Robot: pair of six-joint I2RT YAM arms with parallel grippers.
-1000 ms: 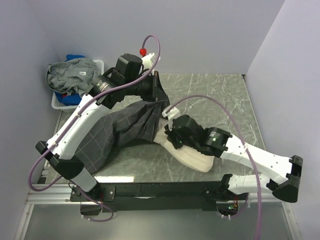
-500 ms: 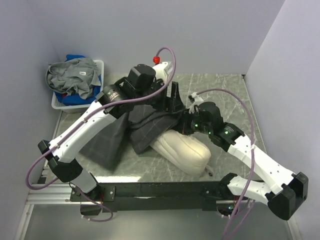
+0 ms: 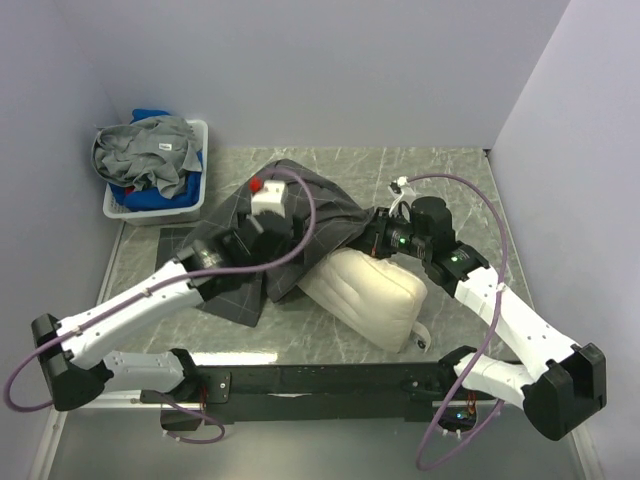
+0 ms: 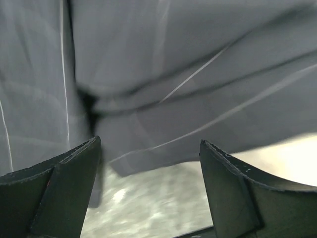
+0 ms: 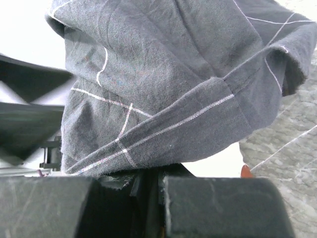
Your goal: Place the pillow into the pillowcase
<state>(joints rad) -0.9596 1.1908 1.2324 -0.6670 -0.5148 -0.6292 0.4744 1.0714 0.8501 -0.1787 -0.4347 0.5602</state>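
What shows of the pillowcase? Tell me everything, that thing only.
The pillowcase is dark charcoal, woven-looking fabric with thin light grid lines and a stitched hem. It lies crumpled on the table, and one part overlaps the far left edge of the cream pillow. The right gripper is shut on its hem. The left gripper is open over the fabric and grips nothing.

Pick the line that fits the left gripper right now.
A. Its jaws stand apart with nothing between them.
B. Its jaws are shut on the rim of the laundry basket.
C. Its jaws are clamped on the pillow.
A: in the left wrist view the left gripper has its jaws wide apart with only table showing between them, and the pillowcase lies just ahead, ungripped.
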